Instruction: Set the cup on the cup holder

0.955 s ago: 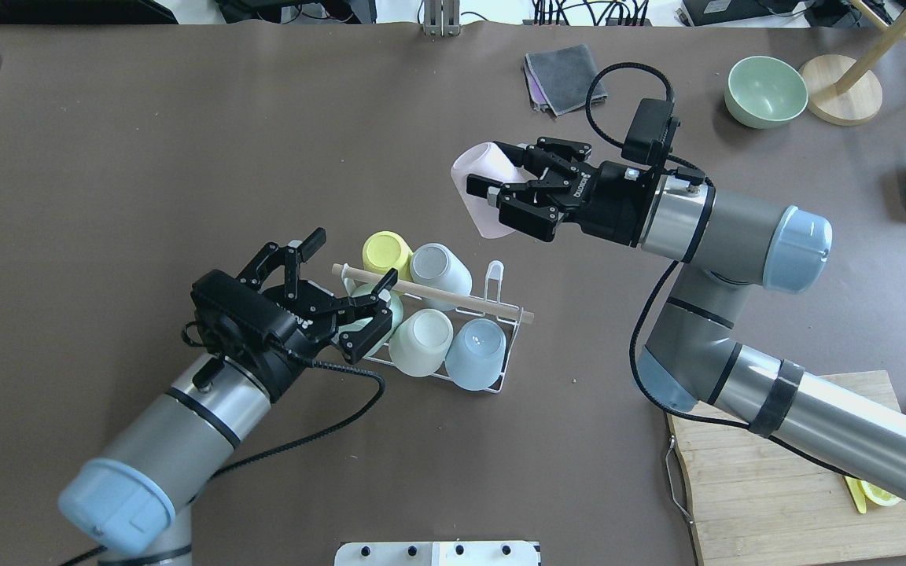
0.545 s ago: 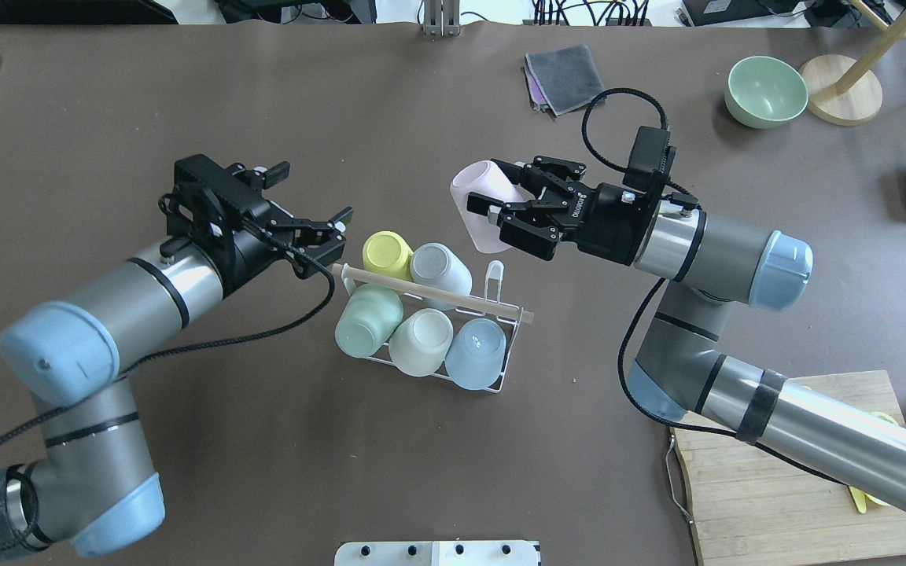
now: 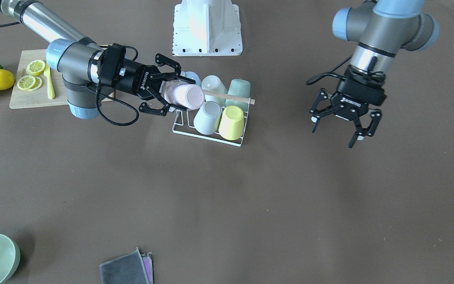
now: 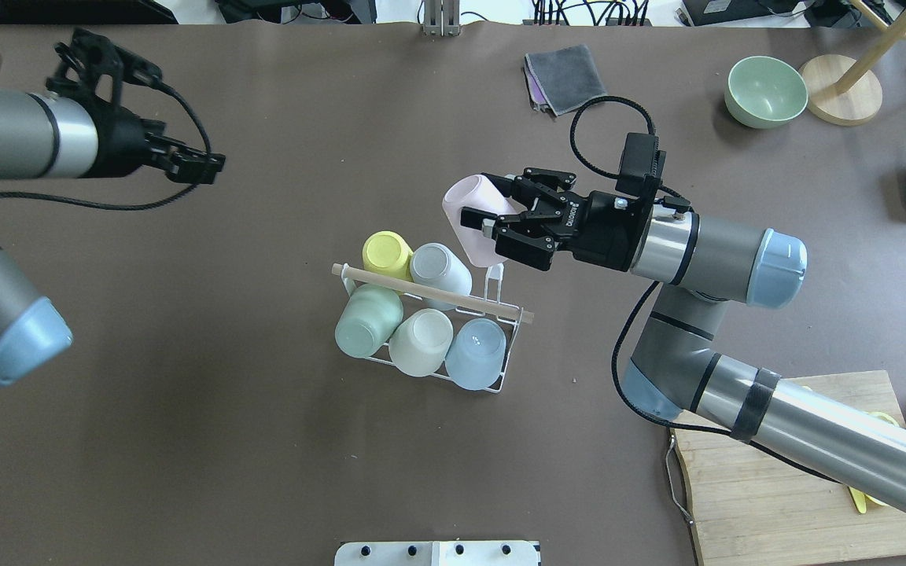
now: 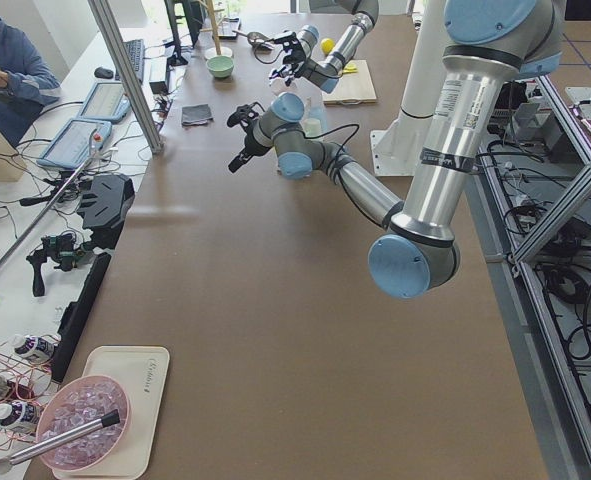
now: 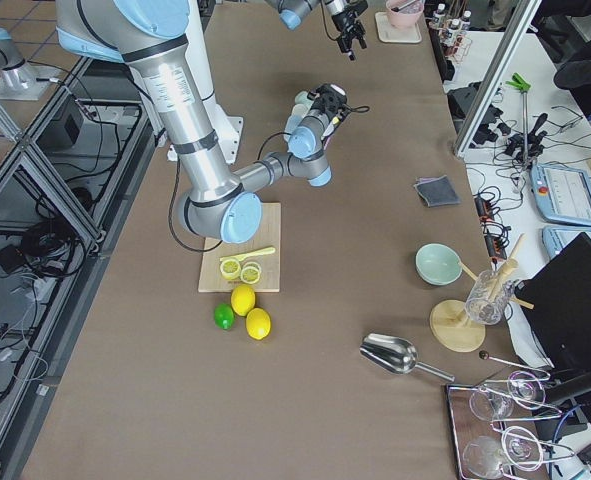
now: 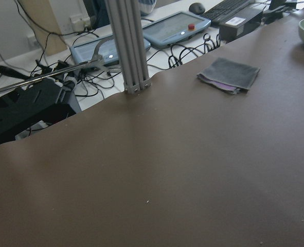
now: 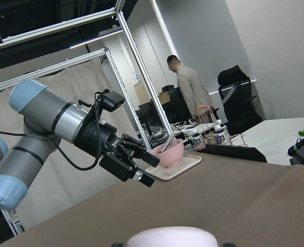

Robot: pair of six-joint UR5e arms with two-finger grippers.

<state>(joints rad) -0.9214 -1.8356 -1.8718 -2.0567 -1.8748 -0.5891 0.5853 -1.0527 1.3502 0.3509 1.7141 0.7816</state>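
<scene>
In right claw point(image 4: 488, 208): pink cup point(image 4: 462, 206), tilted, just beside cup holder point(image 4: 433, 292).

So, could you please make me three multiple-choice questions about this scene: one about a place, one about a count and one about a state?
1. Where is the pink cup?
A) on the wooden board
B) in the right gripper
C) on the table beside the green bowl

2. How many cups sit on the cup holder?
A) three
B) five
C) six

3. What is the state of the left gripper?
A) open and empty
B) shut on a cup
C) shut on the wooden rod

Answers:
1 B: the right gripper's fingers clamp the pink cup, close to the cup holder.
2 B: the overhead view shows five cups upside down on it.
3 A: its fingers are spread with nothing between them, far from the cup holder.
</scene>
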